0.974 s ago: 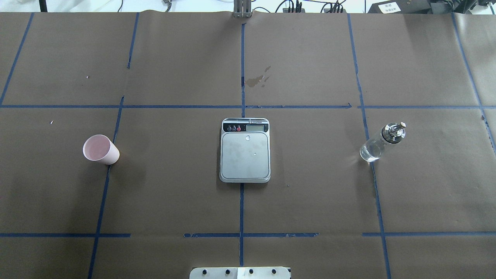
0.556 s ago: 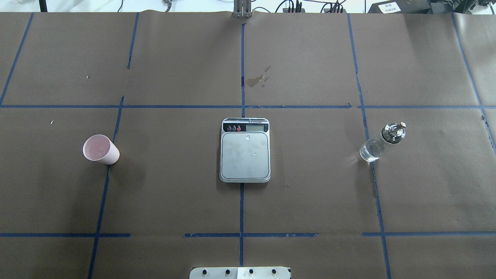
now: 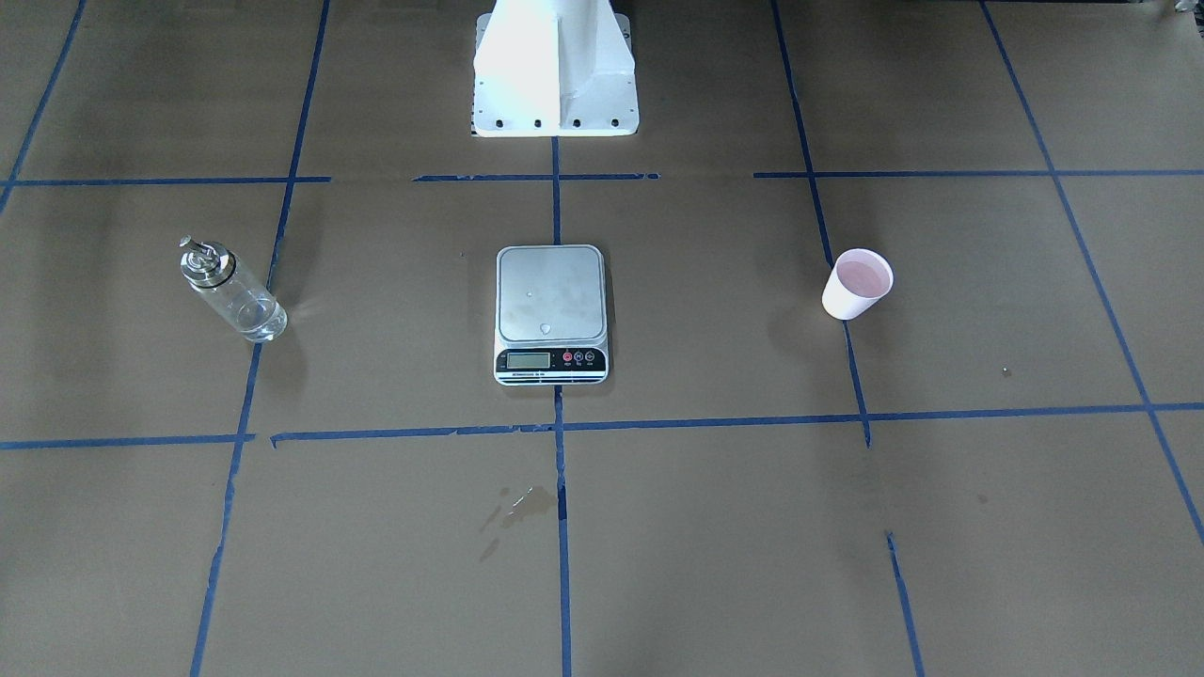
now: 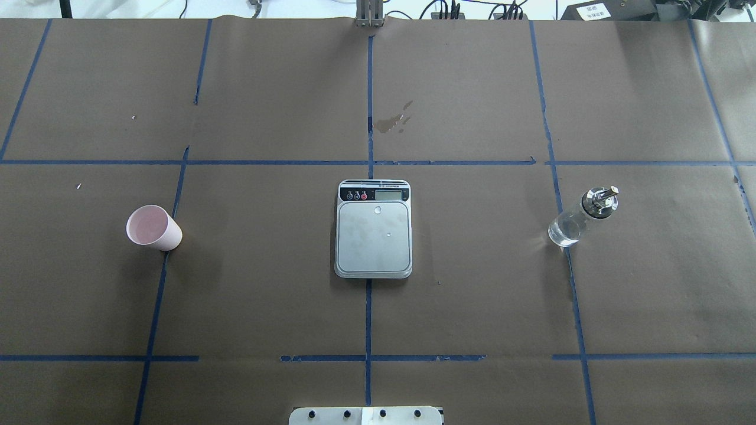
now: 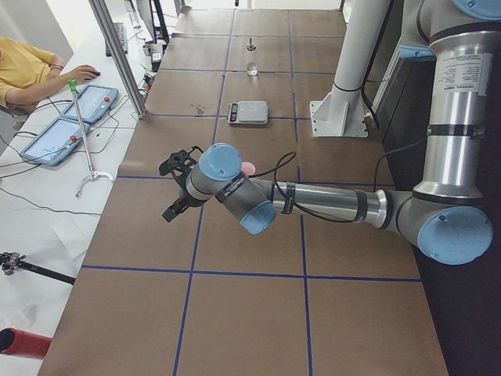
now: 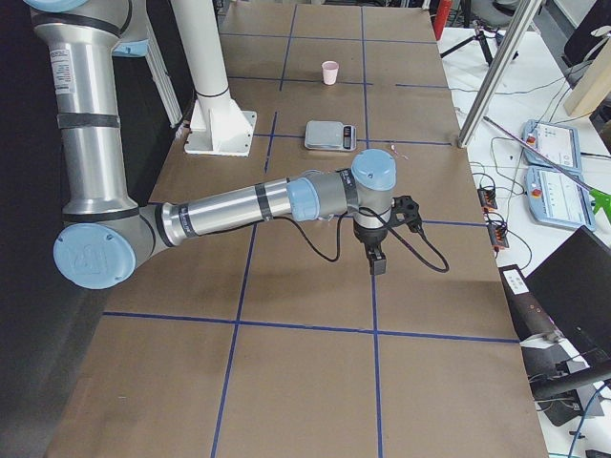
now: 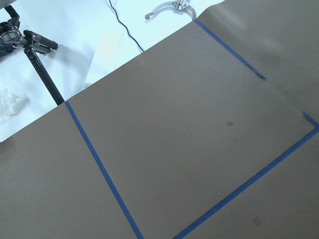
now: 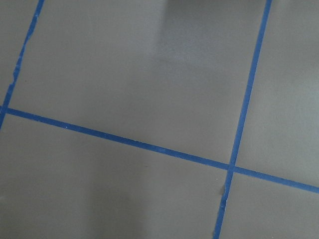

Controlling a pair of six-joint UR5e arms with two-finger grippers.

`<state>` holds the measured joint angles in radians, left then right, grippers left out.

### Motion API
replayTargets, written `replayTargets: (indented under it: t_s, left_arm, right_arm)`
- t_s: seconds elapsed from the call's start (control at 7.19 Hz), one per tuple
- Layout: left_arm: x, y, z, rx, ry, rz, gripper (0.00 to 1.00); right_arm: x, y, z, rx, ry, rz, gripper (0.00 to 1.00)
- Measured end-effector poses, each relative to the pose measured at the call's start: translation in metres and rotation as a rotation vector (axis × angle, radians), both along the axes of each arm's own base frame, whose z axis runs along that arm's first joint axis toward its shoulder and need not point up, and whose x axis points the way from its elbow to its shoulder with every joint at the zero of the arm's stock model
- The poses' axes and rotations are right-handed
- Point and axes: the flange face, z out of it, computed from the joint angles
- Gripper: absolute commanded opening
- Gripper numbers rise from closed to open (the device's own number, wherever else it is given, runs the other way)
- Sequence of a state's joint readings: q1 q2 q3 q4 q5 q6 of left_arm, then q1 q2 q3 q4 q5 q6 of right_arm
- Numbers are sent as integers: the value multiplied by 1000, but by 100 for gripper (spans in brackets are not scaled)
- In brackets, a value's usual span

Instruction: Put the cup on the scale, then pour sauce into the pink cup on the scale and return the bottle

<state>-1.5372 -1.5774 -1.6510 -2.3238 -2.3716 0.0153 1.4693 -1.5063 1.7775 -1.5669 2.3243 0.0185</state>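
Brown paper covers the table (image 4: 266, 295), divided into rectangles by blue tape lines (image 4: 369, 319). Both arms reach out high over opposite ends of it. The left arm (image 5: 329, 202) extends over the table end on the robot's left, and the right arm (image 6: 239, 205) over the end on its right.

The left gripper (image 5: 174, 188) and the right gripper (image 6: 389, 234) appear only in the side views. Both pairs of jaws are wide open. Nothing can be seen between them. Each wrist view shows paper and tape below.

The white base plate (image 3: 555, 66) sits at the robot's edge of the table. The scale (image 4: 373, 230) lies flat at the table centre, between the two grippers and well apart from both, with its display strip on the side away from the robot. Its platform carries nothing.

The bottle (image 4: 582, 217) stands upright on a tape line on the right gripper's side of the scale. The sauce (image 4: 564, 231) inside is colourless and hard to make out.

The cup (image 4: 153, 228) stands upright on the paper, on the left gripper's side of the scale and nearer those jaws than the scale is.

A small dark stain (image 4: 393, 121) marks the paper beyond the scale.
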Motion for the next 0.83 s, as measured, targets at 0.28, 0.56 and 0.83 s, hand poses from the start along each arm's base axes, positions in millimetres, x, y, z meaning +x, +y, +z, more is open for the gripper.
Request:
replayTargets:
  t_s: [0.28,0.56,0.83]
  left_arm:
    - [55,-1,-15,-72,82,27,100]
    - [120,18,-46,-232,177,-38,100]
    - [201,53,-70,-370,235,-113,100]
  right_arm:
    - [-2,0,-1,3,-21,-5,100]
    - [-1,2,2,1,-23,-6,100]
    - [-1,4,5,-4,-23,-6,100]
